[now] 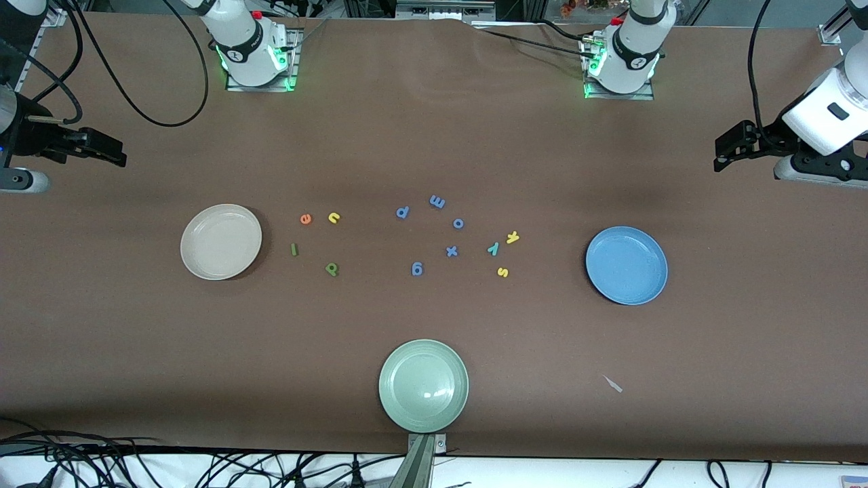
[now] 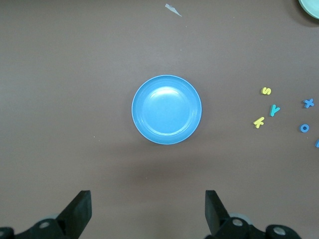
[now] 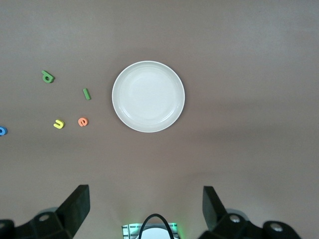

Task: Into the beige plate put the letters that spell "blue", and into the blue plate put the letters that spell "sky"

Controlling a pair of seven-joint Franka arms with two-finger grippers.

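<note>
Letters lay sorted for nearby drops, "blue" set [image 1: 313, 240] at the beige plate's [image 1: 193, 261] three o'clock, "sky" set [image 1: 503, 254] at the blue plate's [image 1: 603, 285] nine, while left gripper [image 2: 148, 211] and right gripper [image 3: 145, 209] waited high over each, jaws apart, empty.

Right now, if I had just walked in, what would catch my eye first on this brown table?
Three round shallow plates: a cream-beige plate toward the right arm's end, a sky-blue plate toward the left arm's end, and a pale green plate nearest the front camera. Between the beige and blue plates lie scattered tiny foam letters, orange, yellow, green, teal and blue-purple. The open left gripper and open right gripper wait at the table's ends.
</note>
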